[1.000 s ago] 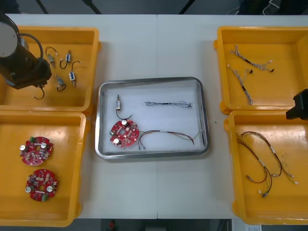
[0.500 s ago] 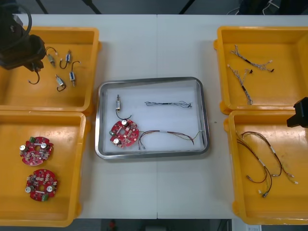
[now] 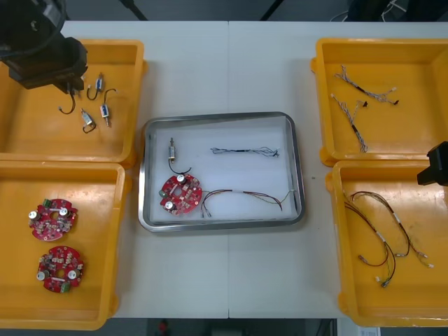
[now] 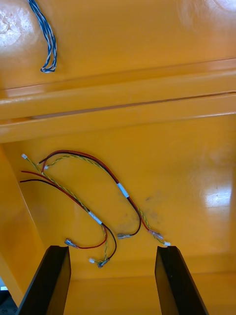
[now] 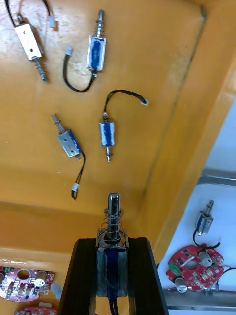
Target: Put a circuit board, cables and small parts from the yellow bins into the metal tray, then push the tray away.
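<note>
Left pincer point(image 5: 112, 242) was clenched on a small metal part point(image 5: 113, 211) over the far-left yellow bin point(image 3: 119, 45), with the part's long axis in line with the fingers. Metal tray point(image 3: 222, 117) lay to its right, the bin's wall between them. Right pincer point(image 4: 112, 251) hung released over the near-right bin point(image 3: 427, 311).

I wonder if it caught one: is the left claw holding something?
Holding: the left gripper is shut on a small metal part above a yellow bin; the right gripper hangs open over another.
</note>
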